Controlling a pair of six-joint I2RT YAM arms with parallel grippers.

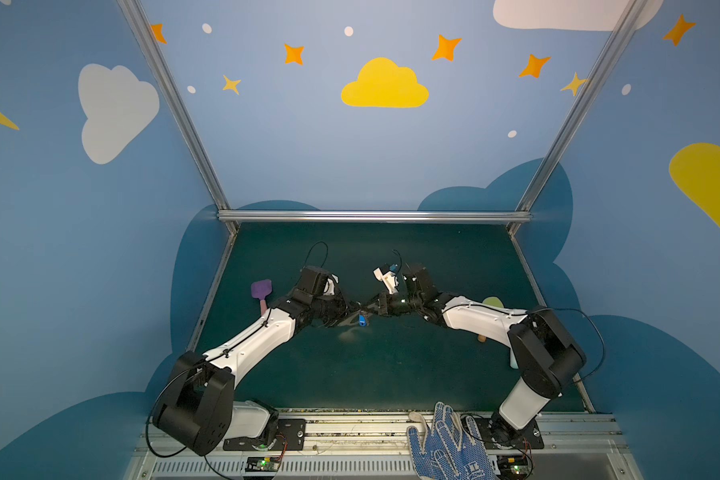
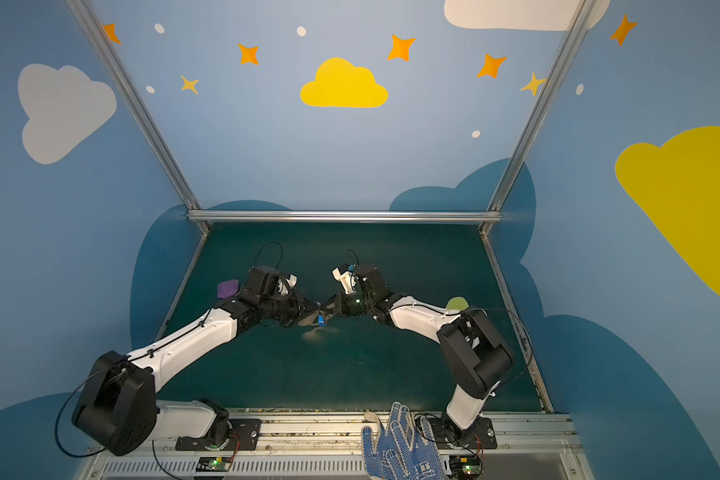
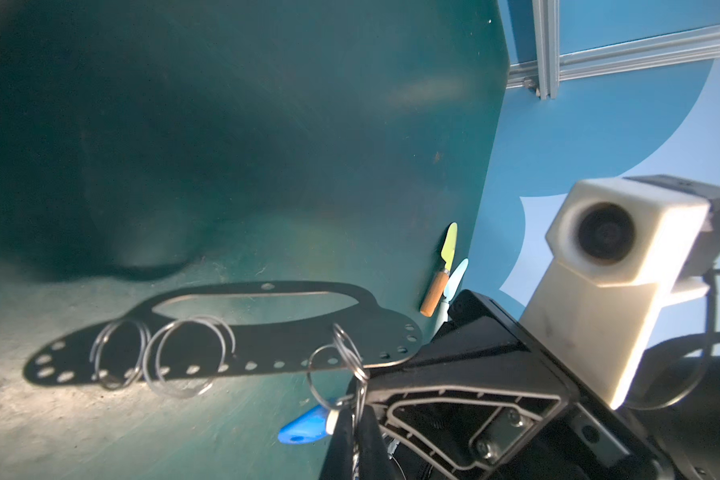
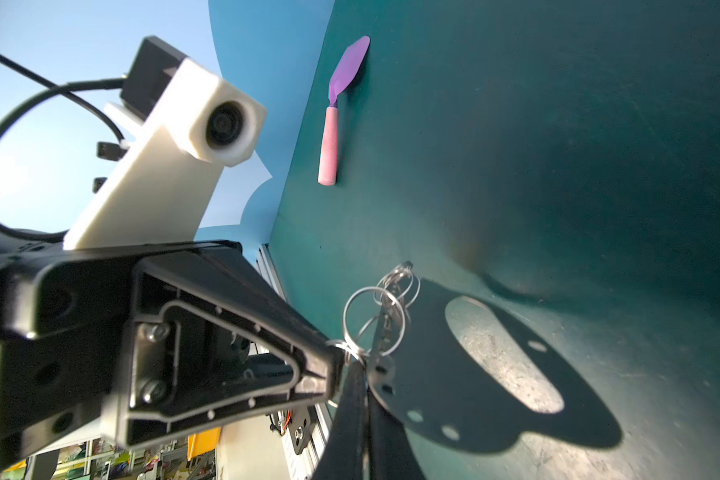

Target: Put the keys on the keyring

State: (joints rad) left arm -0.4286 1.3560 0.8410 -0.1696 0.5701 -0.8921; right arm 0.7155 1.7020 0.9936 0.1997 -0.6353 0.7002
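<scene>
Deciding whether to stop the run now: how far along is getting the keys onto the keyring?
Done: the keyring is held clear of the table, the right gripper shut on its edge. In hand: the left gripper pinches the little ring of the keys at the holed edge, blue tag dangling. Left: I cannot tell whether that ring passes through a hole yet; threading and release likely remain.

Looks like a robotics lab cell: aluminium frame (image 1: 375, 216) boxing a dark green tabletop (image 1: 391, 374), cloud-and-star painted walls (image 1: 308, 145) above, bare circuit boards (image 1: 262, 463) and dotted work gloves (image 1: 449, 444) at lower centre of a top view.
</scene>
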